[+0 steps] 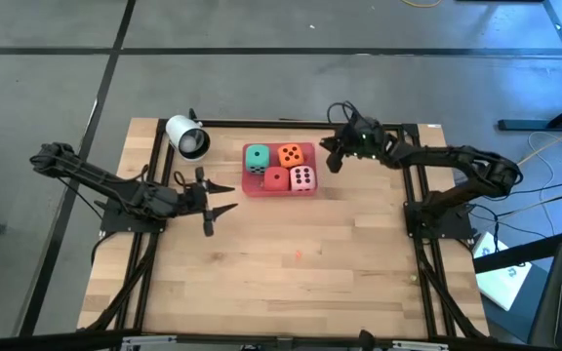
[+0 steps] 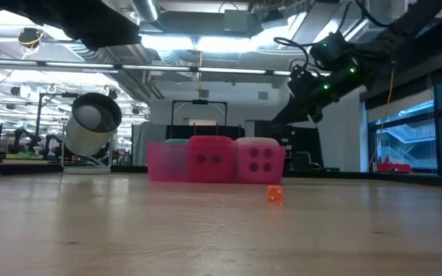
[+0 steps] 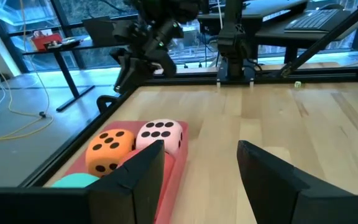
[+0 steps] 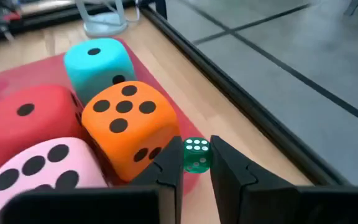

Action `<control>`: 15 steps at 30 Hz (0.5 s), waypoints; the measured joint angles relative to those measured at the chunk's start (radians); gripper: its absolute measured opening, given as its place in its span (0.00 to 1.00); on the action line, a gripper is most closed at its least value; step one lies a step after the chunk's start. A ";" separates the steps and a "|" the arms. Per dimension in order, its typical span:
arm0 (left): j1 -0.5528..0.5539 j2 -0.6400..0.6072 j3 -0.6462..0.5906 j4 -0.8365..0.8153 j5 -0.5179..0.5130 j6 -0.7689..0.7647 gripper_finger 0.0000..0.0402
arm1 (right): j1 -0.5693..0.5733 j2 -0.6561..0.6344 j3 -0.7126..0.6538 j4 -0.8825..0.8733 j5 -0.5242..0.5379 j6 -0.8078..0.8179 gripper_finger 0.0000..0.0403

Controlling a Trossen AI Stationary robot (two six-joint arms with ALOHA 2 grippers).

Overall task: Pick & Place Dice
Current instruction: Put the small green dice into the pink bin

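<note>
Green and tiny, a die (image 4: 196, 154) sits pinched in my right gripper (image 4: 194, 171) at the pink tray (image 1: 251, 186)'s far right corner, all four dice (image 1: 280, 168) already inside, while my left gripper (image 1: 211, 197) waits half-open on the left.

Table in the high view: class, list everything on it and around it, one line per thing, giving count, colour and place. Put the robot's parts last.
Big dice: four, teal, orange, red, pale pink, all in the tray.
Tray: one, pink, middle of the table's far half.
Cup: one, white, on its side left of the tray.
Tiny orange die: one, on bare wood, nearer than the tray.
Tiny green die: one, between the right gripper's fingers.
Table: one, light wood.
Left gripper: open, empty, left of the tray.
Right gripper: shut on the tiny green die, beside the orange die.
</note>
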 joint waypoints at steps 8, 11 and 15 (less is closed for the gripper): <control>0.010 0.032 0.000 0.001 -0.006 -0.011 0.49 | -0.015 0.048 0.189 -0.235 -0.006 -0.094 0.13; 0.033 0.045 0.000 0.001 -0.004 -0.029 0.49 | -0.015 0.116 0.263 -0.320 -0.006 -0.124 0.13; 0.062 0.059 0.000 0.001 0.033 -0.038 0.49 | -0.016 0.202 0.356 -0.396 -0.038 -0.153 0.13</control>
